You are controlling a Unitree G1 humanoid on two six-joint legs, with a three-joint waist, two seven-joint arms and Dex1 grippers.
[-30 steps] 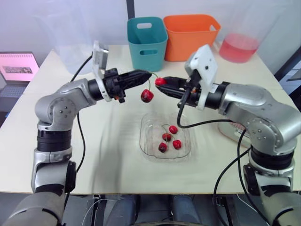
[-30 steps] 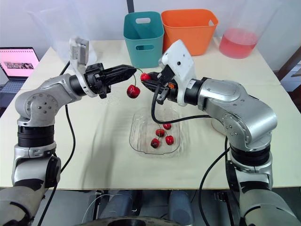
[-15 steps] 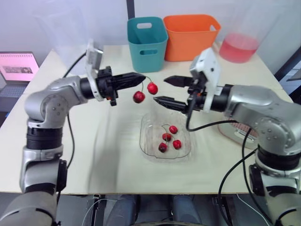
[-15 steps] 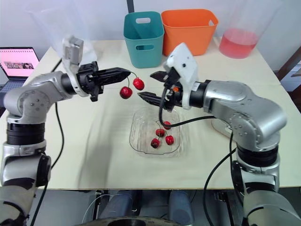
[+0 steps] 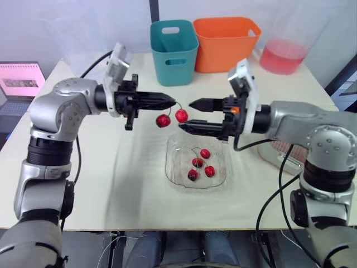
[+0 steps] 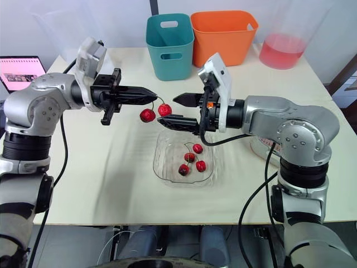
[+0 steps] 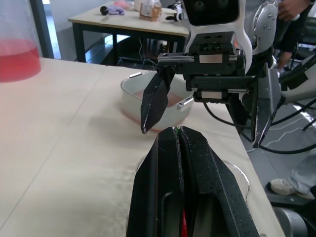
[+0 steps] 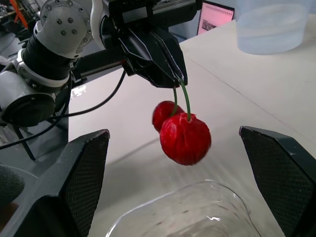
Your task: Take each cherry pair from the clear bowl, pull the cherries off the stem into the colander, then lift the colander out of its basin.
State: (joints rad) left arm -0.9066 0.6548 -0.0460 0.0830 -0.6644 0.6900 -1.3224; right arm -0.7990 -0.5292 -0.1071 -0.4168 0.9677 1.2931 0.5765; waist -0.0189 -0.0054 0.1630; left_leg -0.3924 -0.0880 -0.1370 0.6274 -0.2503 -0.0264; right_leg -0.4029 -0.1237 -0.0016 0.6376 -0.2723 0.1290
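Note:
My left gripper (image 5: 167, 101) is shut on the green stem of a cherry pair (image 5: 172, 118), which hangs above the table just behind the clear bowl (image 5: 169, 167). My right gripper (image 5: 184, 115) faces it from the right, open, one finger toward the back and one toward the front. The nearer red cherry (image 8: 185, 138) hangs between those fingertips without being touched. Several more cherries (image 5: 201, 163) lie in the bowl. The clear basin with the pink colander (image 7: 158, 96) stands at the table's right side, mostly hidden behind my right arm.
A teal bin (image 5: 174, 50) and an orange bin (image 5: 226, 42) stand at the back of the table. A container of pink liquid (image 5: 284, 56) is at the back right, a clear tub (image 5: 83, 61) at the back left, and a laptop (image 5: 22, 81) off the left edge.
My right gripper was shut on one cherry and has let it go and opened. The pair now hangs whole from my left gripper, which has turned more level.

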